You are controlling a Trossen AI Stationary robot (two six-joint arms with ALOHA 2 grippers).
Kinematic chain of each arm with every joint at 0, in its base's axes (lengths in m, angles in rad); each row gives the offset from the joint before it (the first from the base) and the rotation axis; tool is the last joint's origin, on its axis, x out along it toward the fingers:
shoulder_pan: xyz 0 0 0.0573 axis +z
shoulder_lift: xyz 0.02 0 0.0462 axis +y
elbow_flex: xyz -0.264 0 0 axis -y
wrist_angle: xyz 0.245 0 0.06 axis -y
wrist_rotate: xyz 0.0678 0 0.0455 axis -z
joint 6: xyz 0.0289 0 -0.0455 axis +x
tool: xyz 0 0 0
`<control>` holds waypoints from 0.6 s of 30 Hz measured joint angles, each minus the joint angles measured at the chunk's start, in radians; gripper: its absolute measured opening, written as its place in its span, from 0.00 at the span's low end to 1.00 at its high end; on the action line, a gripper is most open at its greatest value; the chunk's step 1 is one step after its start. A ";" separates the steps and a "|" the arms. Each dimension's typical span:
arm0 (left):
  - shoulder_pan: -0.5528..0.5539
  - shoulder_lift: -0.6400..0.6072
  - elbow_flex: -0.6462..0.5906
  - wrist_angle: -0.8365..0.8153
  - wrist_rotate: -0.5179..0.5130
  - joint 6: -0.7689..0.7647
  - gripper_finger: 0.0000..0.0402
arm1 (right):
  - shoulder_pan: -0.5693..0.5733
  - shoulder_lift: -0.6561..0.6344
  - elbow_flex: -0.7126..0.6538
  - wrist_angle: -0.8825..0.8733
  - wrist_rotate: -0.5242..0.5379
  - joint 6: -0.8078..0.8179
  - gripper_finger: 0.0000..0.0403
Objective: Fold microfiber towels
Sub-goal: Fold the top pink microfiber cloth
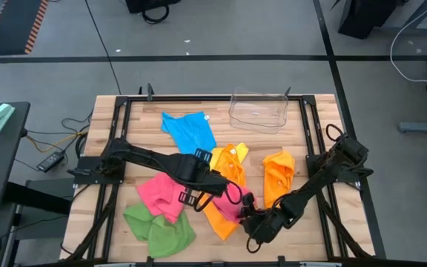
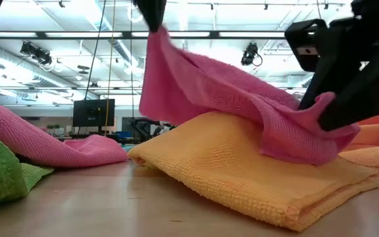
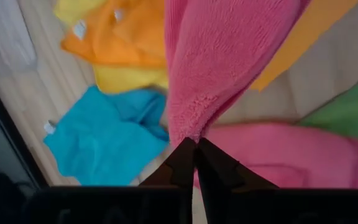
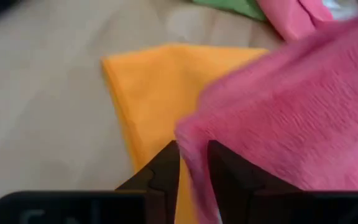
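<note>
Towel work | my left pincer (image 3: 194, 144) is pinching shut on a corner of the pink towel (image 2: 242, 99), lifting it to stretch it | my right pincer (image 4: 193, 163), fingers slightly parted, is straddling the opposite edge | towel is draping over an orange towel (image 2: 229, 164) on the tabletop (image 2: 110, 210).

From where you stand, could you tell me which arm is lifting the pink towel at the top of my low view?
Observer: The left gripper. Its wrist view shows it shut on an edge of the pink towel.
Operator: And the dark shape on my right?
Observer: That is the right gripper, at the towel's other end, over the orange towel.
Operator: What lies at the far side?
Observer: A blue towel, with a clear bin beside it.
</note>
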 joint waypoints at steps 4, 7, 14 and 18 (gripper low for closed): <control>0.015 -0.001 -0.066 0.000 0.000 -0.006 0.02 | 0.011 0.006 0.001 0.015 -0.023 0.009 0.26; 0.016 -0.001 -0.083 0.001 0.001 -0.006 0.03 | 0.018 0.009 0.000 0.007 -0.026 0.017 0.29; 0.013 -0.013 -0.081 0.002 0.001 -0.006 0.04 | 0.075 0.003 0.045 -0.031 0.072 -0.038 0.36; 0.005 -0.027 -0.081 0.002 0.005 -0.012 0.02 | 0.103 0.003 0.053 0.002 0.088 -0.085 0.37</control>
